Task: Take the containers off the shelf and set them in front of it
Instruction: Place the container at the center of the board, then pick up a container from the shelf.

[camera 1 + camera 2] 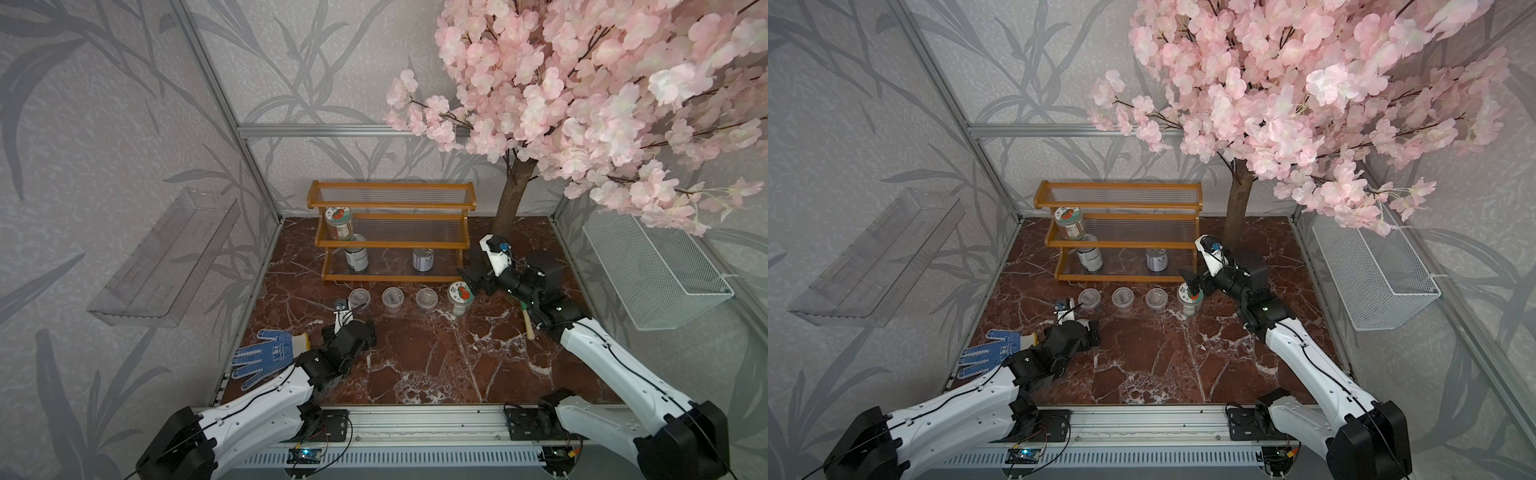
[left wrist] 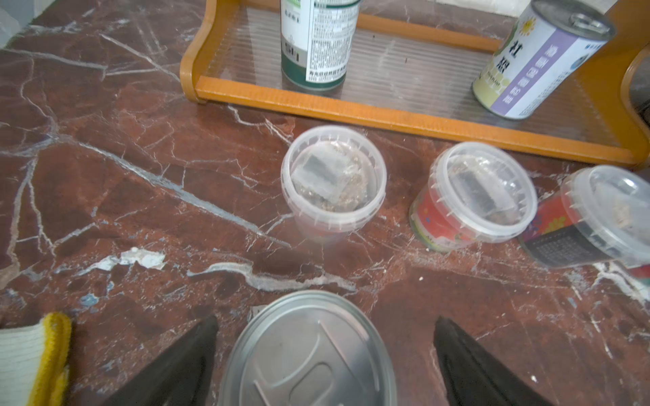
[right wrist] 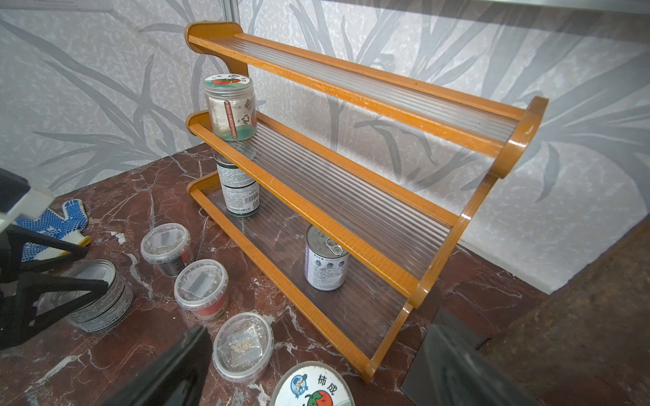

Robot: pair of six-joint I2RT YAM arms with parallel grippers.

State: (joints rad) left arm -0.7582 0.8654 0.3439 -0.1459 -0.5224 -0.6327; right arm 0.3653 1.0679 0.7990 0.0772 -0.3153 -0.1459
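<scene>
The orange-brown shelf [image 1: 390, 243] stands at the back. It holds a jar [image 1: 338, 222] on the middle tier and two tin cans [image 1: 356, 257] [image 1: 422, 259] on the bottom tier. In front of it three clear cups [image 1: 359, 298] [image 1: 393, 299] [image 1: 427, 299] and a second jar [image 1: 460, 297] stand in a row. My left gripper [image 2: 326, 319] is open, with a silver can [image 2: 309, 351] on the table between its spread fingers and gaps on both sides. My right gripper [image 3: 318, 330] hangs open high above the table.
A blue-dotted work glove [image 1: 270, 353] lies beside the left arm. The blossom tree's trunk [image 1: 513, 199] rises right of the shelf. A wooden-handled tool [image 1: 528, 322] lies under the right arm. A wire basket [image 1: 656, 270] and a clear wall shelf [image 1: 166, 257] hang on the side walls.
</scene>
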